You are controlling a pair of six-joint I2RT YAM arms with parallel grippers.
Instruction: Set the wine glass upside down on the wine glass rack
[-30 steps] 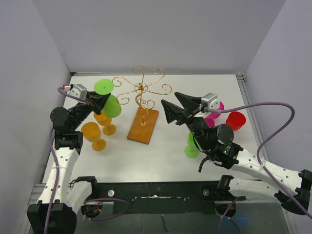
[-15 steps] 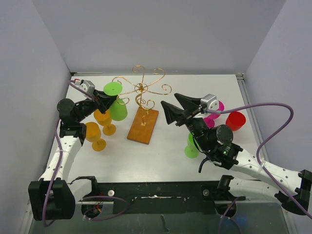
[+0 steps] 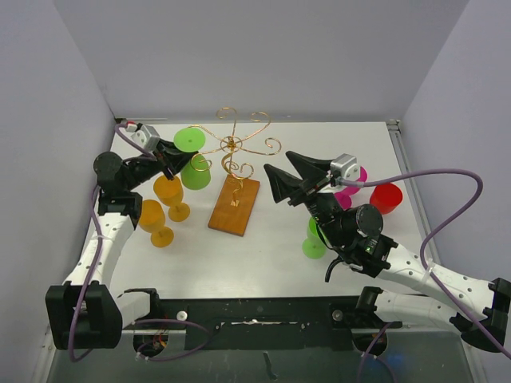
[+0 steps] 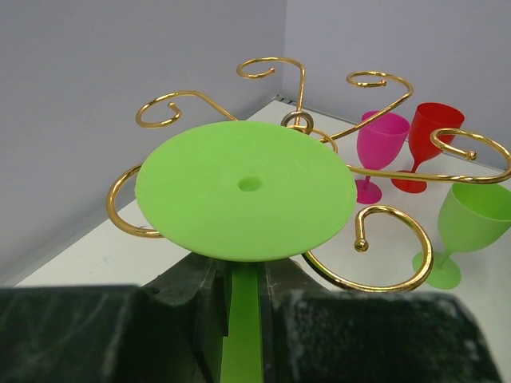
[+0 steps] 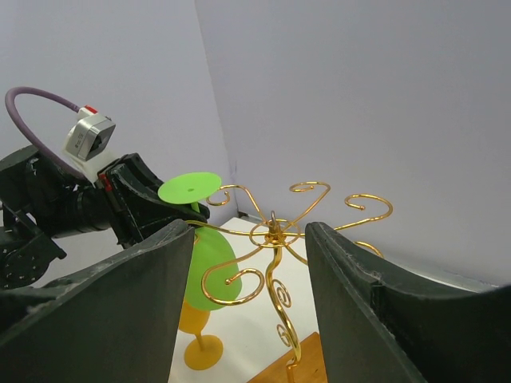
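My left gripper (image 3: 169, 160) is shut on the stem of a light green wine glass (image 3: 192, 163) held upside down, foot up. Its round foot (image 4: 244, 188) sits level with the left scroll arms of the gold wire rack (image 3: 232, 146). In the right wrist view the glass (image 5: 206, 259) hangs at a left scroll arm, its bowl below the wire. The rack (image 5: 275, 239) stands on a brown wooden base (image 3: 235, 205). My right gripper (image 3: 281, 177) is open and empty, right of the rack, pointing at it.
Two orange glasses (image 3: 172, 195) stand upright under my left arm. A second green glass (image 3: 313, 239), a pink glass (image 3: 351, 185) and a red glass (image 3: 386, 196) stand right of the rack, by my right arm. Walls close the left, back and right.
My left gripper has carried the green glass right and toward the back, up to the rack's left scroll arms. The right arm has not moved.
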